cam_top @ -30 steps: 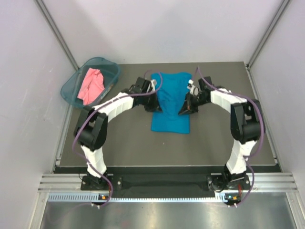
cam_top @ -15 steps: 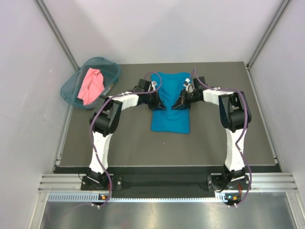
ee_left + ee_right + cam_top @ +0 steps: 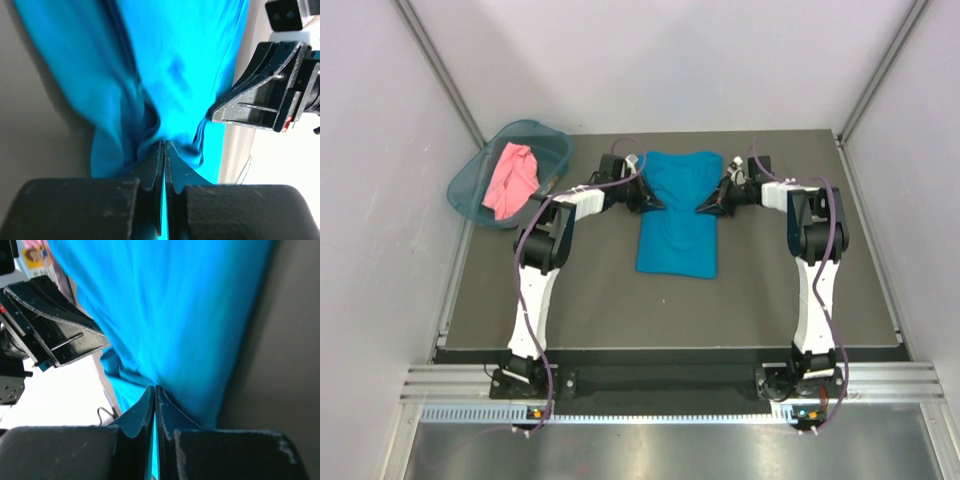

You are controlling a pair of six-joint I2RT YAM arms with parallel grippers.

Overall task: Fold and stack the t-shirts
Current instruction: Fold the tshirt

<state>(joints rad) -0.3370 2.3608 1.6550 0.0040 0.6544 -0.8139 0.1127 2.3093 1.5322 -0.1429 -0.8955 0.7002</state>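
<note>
Centrally on the dark grey tabletop (image 3: 590, 290), between pale lilac walls (image 3: 380, 220), lies the teal-blue t-shirt (image 3: 678, 225), folded into a long strip. At its opposite side edges, the left gripper (image 3: 655, 203) and the right gripper (image 3: 702, 208) each pinch its cloth. Left of that shirt, the teal plastic basket (image 3: 557, 142) holds the salmon-pink t-shirt (image 3: 510, 178).

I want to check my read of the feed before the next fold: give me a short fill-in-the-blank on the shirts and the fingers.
The pink t-shirt lies in the teal ___.
The left fingers are ___ on the blue t-shirt.
The right fingers grip the blue t-shirt at its ___ side.
Missing words: basket; shut; right.
</note>
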